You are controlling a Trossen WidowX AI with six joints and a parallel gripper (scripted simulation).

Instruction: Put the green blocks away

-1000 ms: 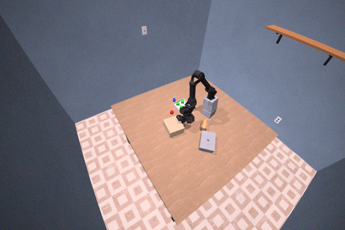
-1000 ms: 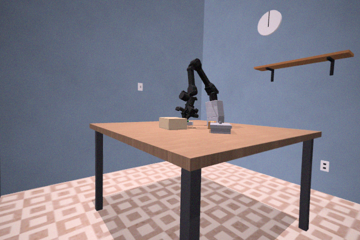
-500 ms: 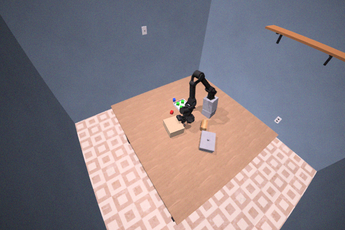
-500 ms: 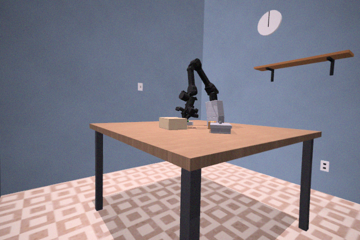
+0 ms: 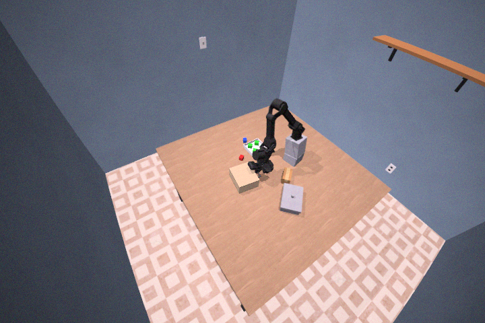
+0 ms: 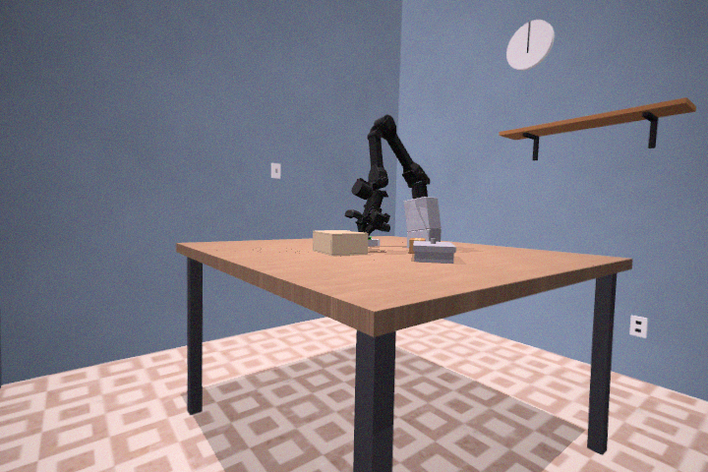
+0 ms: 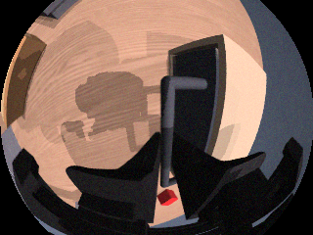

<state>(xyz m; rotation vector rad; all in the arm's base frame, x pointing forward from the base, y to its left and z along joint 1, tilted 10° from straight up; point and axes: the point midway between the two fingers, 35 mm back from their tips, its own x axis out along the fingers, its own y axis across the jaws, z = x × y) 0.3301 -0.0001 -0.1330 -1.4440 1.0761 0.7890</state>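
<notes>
Top view: three green blocks [image 5: 256,142], one red block [image 5: 241,157], one blue block [image 5: 244,139].

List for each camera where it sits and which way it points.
Top: high up in the room, looking down at the table; the whole arm shows.
Exterior: at about table height, beyond a table corner, looking across at the tan box; the whole arm shows.
Wrist: on the arm's end, looking along the gripper, which is shut on a grey handle; only the fingers show.
Shared: top and exterior both show the tan box and the grey box.
</notes>
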